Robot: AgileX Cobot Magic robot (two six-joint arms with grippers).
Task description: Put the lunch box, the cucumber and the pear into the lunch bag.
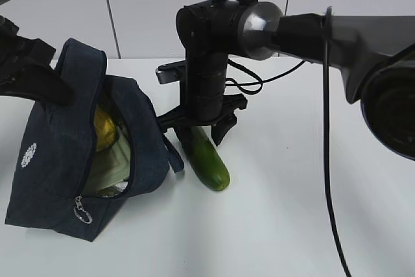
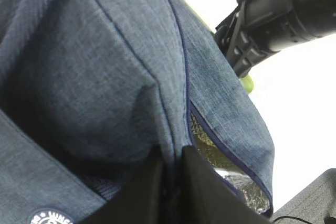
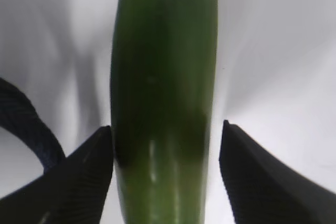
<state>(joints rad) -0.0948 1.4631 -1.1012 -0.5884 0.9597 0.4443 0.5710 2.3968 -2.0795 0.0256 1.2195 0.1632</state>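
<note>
The navy lunch bag [image 1: 58, 160] lies on the left with its zip open. The yellow pear [image 1: 105, 129] and the pale green lid of the lunch box [image 1: 113, 163] show inside it. My left gripper [image 2: 173, 156] is shut on the bag's fabric at the edge of the opening and holds the flap up. The dark green cucumber [image 1: 209, 160] lies on the table just right of the bag. My right gripper [image 3: 166, 127] is open and straddles the cucumber [image 3: 163, 77]. Its left finger touches the skin and its right finger stands a little apart.
The bag's loop handle [image 3: 26, 124] lies close to the left of the right gripper. The zip's ring pull [image 1: 82, 212] hangs at the bag's front corner. The right arm's cable [image 1: 327, 160] hangs over the white table [image 1: 292, 212]. A white wall stands behind.
</note>
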